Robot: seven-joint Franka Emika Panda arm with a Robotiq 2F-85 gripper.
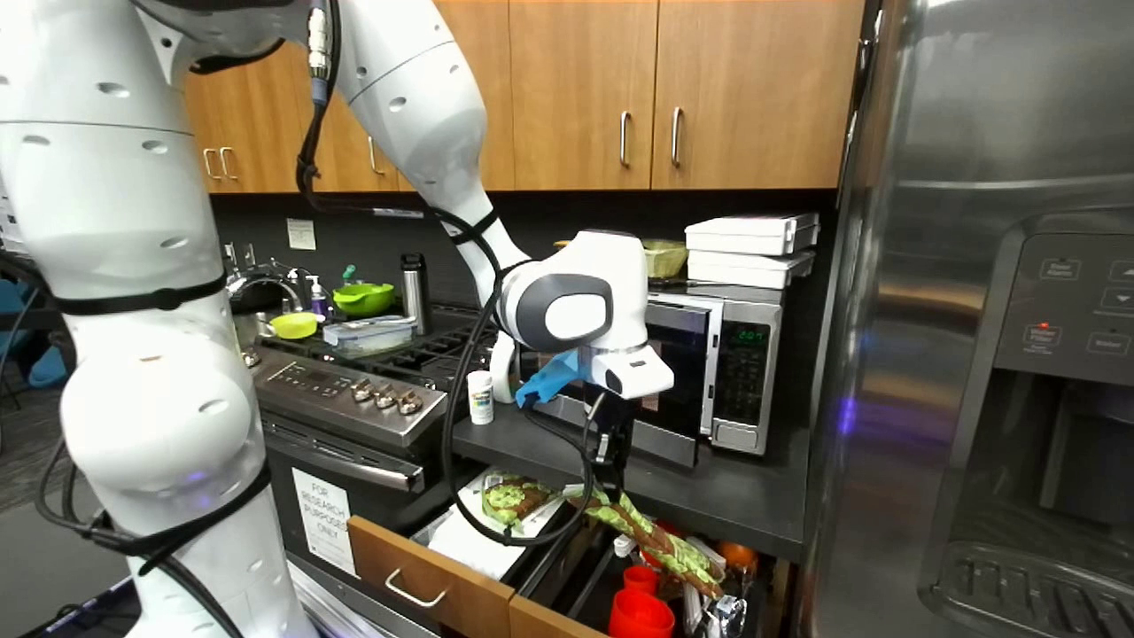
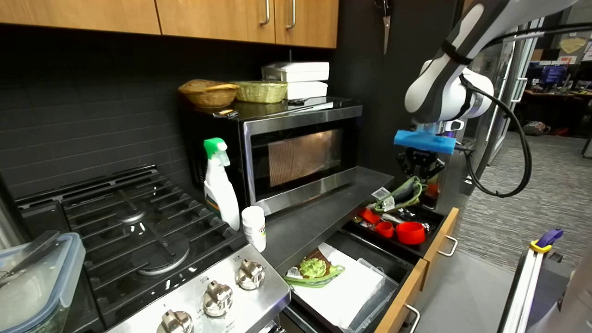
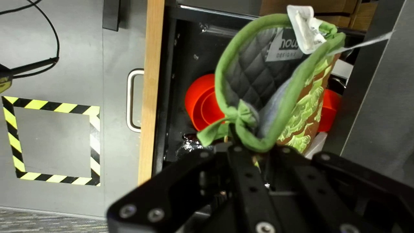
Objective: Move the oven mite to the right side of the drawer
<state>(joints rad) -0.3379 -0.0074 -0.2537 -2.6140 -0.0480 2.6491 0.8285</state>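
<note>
- Pinching the oven mitt (image 3: 275,81) by its green cuff (image 3: 221,84), the claw (image 3: 258,150) is closed on it.
- The oven mitt slants over the open drawer (image 3: 150,97) that has red cups (image 2: 410,232) in it.

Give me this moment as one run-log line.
gripper: shut on oven mitt | mitt position: over drawer with red cups | second mitt: in neighbouring drawer | release: not yet

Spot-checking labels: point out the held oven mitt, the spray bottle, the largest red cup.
Held oven mitt (image 3: 266,77): wrist view, on its grey quilted lining.
Spray bottle (image 2: 221,189): in an exterior view, on its white body.
Largest red cup (image 2: 410,234): in an exterior view, on its outer wall.
</note>
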